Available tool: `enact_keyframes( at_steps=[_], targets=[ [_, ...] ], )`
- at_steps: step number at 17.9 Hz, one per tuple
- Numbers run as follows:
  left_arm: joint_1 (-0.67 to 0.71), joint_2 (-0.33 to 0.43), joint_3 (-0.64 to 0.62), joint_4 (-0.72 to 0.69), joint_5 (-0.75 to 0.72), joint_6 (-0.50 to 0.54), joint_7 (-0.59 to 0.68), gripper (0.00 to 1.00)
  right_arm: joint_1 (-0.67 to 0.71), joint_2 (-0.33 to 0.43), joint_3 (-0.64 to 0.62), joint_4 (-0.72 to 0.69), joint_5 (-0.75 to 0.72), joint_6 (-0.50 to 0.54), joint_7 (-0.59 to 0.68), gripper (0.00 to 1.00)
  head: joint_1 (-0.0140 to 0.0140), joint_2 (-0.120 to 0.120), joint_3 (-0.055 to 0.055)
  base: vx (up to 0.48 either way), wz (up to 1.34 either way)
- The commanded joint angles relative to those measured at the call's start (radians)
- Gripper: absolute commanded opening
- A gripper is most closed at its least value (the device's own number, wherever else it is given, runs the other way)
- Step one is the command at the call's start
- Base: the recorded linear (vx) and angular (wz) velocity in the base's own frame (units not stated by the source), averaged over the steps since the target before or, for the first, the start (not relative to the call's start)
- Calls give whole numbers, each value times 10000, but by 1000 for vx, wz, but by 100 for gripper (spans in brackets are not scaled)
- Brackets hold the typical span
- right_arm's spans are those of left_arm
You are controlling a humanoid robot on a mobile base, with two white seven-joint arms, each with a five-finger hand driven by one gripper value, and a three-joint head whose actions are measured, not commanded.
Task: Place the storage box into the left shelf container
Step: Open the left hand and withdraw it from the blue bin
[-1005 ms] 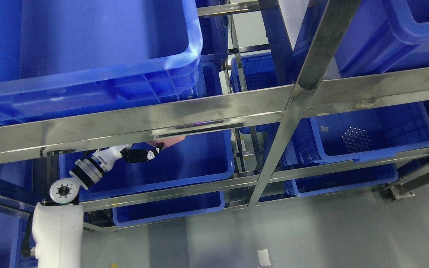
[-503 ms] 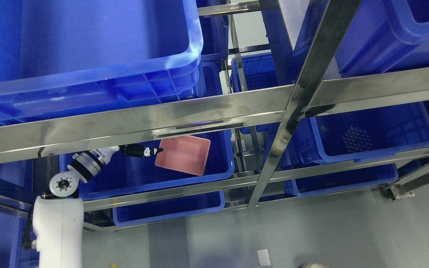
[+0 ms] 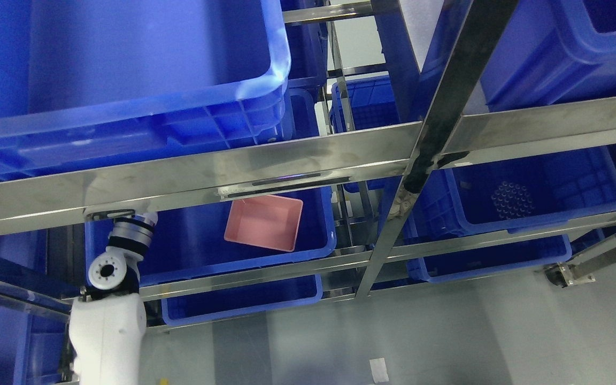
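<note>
A pink open storage box (image 3: pixel 263 222) lies tilted inside the blue container (image 3: pixel 190 246) on the left shelf, near its right wall. Nothing holds it. My left arm (image 3: pixel 107 321) comes up from the lower left. Its wrist (image 3: pixel 128 234) stands at the container's left end, well left of the pink box. The hand itself is hidden behind the steel shelf rail (image 3: pixel 179 182). The right arm does not show.
A large blue bin (image 3: pixel 126 80) sits on the shelf above. A steel post (image 3: pixel 420 155) splits the rack. A blue bin (image 3: pixel 564 182) on the right holds a cluster of dark round parts (image 3: pixel 511 199). Another bin (image 3: pixel 244 302) sits below. Grey floor (image 3: pixel 447 331) lies in front.
The left hand let go of the pink box, which dropped into the blue container. The arm then drew back left and its hand went up behind the rail.
</note>
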State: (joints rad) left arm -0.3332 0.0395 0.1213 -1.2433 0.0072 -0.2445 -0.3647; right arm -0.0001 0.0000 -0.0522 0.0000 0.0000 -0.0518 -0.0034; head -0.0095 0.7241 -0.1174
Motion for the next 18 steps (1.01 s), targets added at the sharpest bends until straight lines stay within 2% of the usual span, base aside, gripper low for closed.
enact_keyframes(
  at_steps=[1,8,11,14,18],
  targets=[
    [1796,-221,-1596,-4115,987,130,533,99,-30,-174,0,-174,-215,27,3,100,0,0,0,0,0],
    [3314,-221,-1030,-4395,971,-1020,533,99,-30,-174,0,-174,-215,12,3,100,0,0,0,0,0],
    [3408,-221,-677,-4395,971,-1083,746,99,-30,-174,0,-174,-215,27,18,100,0,0,0,0,0],
    [3469,-221,-553,-4395,971,-1037,1971,99,-30,-174,0,-174,-215,27,3,100,0,0,0,0,0],
    [3577,-221,-553,-4395,971,-945,1990,99,-30,-174,0,-174,-215,27,3,100,0,0,0,0,0]
  ],
)
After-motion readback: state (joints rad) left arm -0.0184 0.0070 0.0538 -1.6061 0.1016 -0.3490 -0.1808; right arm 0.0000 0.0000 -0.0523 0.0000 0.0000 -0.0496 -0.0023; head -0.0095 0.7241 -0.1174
